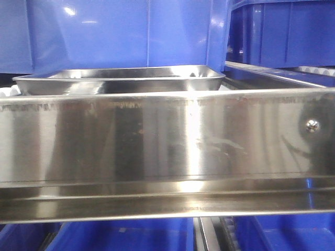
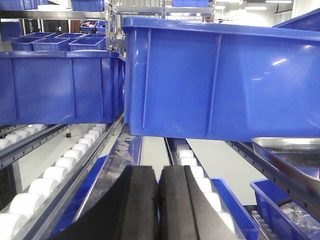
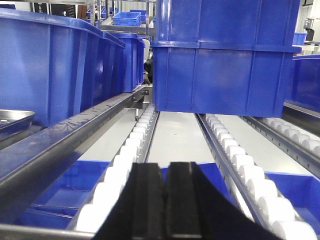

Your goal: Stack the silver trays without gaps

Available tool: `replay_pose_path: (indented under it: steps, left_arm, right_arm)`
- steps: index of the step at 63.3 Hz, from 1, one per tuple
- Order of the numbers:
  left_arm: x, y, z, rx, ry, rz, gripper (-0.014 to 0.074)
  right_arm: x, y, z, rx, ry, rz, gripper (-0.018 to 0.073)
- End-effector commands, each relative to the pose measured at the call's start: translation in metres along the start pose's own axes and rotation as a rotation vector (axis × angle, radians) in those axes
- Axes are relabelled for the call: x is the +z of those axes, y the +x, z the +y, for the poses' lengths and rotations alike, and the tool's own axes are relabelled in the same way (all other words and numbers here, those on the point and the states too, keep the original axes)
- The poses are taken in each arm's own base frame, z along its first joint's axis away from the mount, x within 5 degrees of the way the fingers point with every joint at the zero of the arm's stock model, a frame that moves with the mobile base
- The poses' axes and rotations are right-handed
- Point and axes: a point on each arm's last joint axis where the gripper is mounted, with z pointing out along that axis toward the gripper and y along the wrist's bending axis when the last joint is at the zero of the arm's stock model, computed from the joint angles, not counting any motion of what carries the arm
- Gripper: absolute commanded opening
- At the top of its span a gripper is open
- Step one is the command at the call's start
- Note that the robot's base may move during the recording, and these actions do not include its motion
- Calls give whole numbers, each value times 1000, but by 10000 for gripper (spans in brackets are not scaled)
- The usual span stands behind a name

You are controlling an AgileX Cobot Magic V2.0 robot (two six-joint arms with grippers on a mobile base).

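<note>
Silver tray [image 1: 120, 78] sits just behind the steel rail [image 1: 167, 141], with a blue bin [image 1: 131, 31] close behind the tray. What the bin holds can't be seen.

Left claw [image 2: 159, 205] clenched on nothing; tray lies off to its right, apart. Right claw [image 3: 165, 200] clenched likewise, holding nothing; tray lies to its left, apart.

The silver tray [image 1: 120, 82] and rail [image 1: 157, 141] are shiny steel, the bins [image 2: 220, 80] glossy plastic

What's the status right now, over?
Left end effector shut, empty. Right end effector shut, empty. Silver tray unheld behind steel rail. Blue bin just behind.
</note>
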Motion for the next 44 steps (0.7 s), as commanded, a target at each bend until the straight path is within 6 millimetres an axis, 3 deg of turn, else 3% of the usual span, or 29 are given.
replay_pose_path:
  steps: [1, 29, 44]
  left_arm:
    - [0, -2, 0, -1, 6, -20, 4]
    - [0, -2, 0, -1, 6, -24, 4]
    - [-2, -17, -1, -37, 13, -180, 4]
  right_arm:
    - [0, -2, 0, -4, 4, -19, -79]
    - [0, -4, 0, -7, 6, -38, -79]
    - [-12, -45, -3, 28, 32, -519, -79]
